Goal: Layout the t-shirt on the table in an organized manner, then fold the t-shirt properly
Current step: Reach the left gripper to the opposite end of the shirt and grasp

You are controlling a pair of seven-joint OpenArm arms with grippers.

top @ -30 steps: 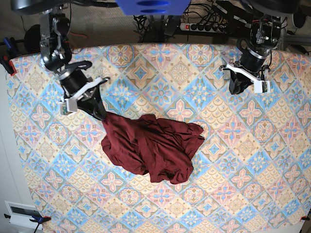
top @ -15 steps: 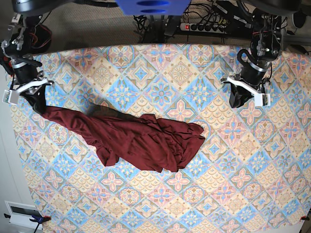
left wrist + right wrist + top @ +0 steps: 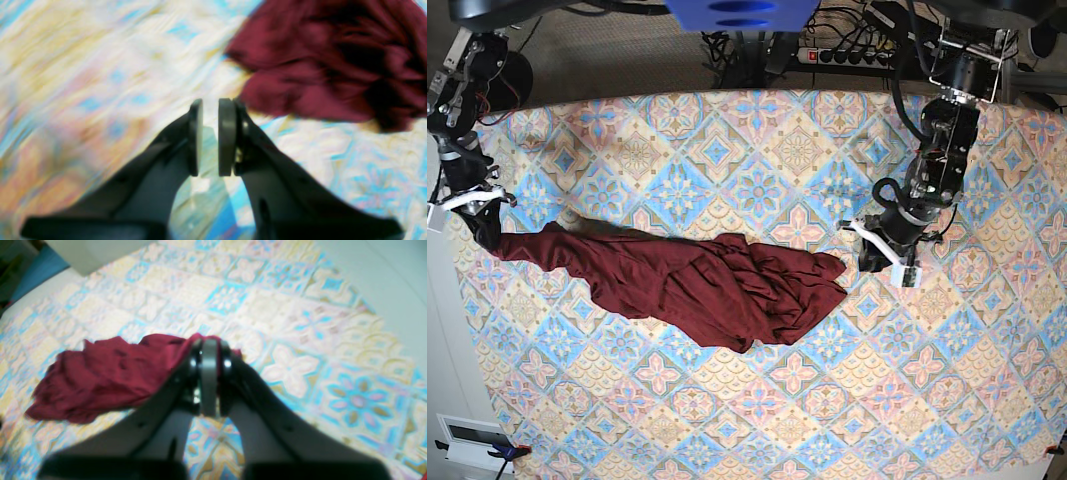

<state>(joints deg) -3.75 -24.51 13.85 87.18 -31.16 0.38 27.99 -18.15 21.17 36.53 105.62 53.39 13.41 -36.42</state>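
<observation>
The dark maroon t-shirt (image 3: 697, 285) lies crumpled and stretched sideways across the patterned table (image 3: 757, 420). My right gripper (image 3: 482, 232) stands at the table's left edge, shut on the shirt's left end. In the right wrist view the right gripper (image 3: 208, 373) pinches the fabric, and the t-shirt (image 3: 106, 380) trails away to the left. My left gripper (image 3: 879, 262) hovers just right of the shirt's bunched right edge. In the left wrist view the left gripper (image 3: 210, 133) shows a narrow gap with nothing in it. There the t-shirt (image 3: 327, 56) lies ahead and to the right.
A power strip (image 3: 847, 55) and cables lie behind the table's far edge. A white box (image 3: 472, 437) sits off the lower left corner. The floor shows beyond the table's edge in the right wrist view.
My right gripper has drawn the shirt's end far out to the table's left edge, stretching the heap into a long band. The left arm has come down and in toward the shirt's right edge.
</observation>
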